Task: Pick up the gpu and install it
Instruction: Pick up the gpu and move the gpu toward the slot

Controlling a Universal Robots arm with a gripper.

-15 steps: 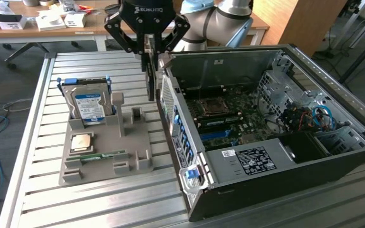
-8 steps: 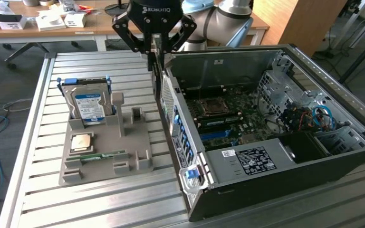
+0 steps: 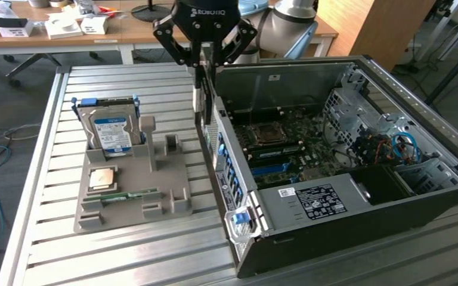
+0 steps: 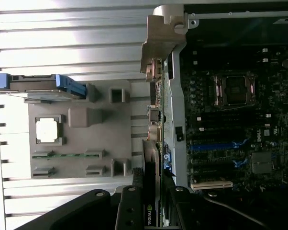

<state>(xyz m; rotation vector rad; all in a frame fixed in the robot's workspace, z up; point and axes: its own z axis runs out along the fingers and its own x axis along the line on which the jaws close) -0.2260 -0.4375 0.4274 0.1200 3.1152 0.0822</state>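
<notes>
The gripper [image 3: 205,61] is clamping the gpu [image 3: 200,98] by its upper edge — likely light, stiff but fragile, best held at board edges.

The gpu [image 3: 200,89] hangs in the claw [image 3: 203,58] between the tray [image 3: 169,185] and the computer case [image 3: 293,250].

Lab: slatted workbench [image 3: 46,155], cluttered desks [image 3: 138,31], opened PC [image 3: 293,217].
</notes>
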